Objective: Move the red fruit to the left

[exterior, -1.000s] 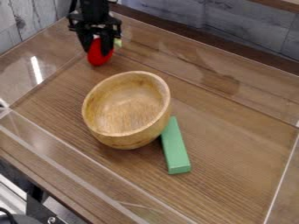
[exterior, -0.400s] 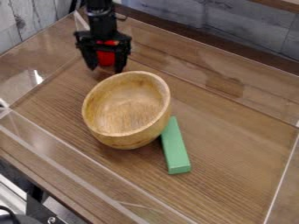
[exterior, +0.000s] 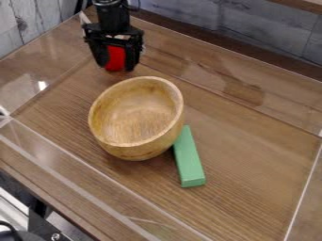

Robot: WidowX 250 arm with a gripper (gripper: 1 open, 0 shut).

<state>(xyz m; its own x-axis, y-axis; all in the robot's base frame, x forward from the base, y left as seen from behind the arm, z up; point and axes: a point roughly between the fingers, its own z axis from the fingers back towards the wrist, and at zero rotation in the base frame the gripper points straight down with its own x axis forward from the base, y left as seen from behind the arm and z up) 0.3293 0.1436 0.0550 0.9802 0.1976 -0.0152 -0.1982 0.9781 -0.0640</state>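
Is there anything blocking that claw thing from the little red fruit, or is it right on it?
Nothing visible stands between them. The tool hangs open right around the red fruit, one finger on each side. The wooden bowl and the green block sit nearer the camera, clear of both.

high oblique view over table [exterior: 251, 141]
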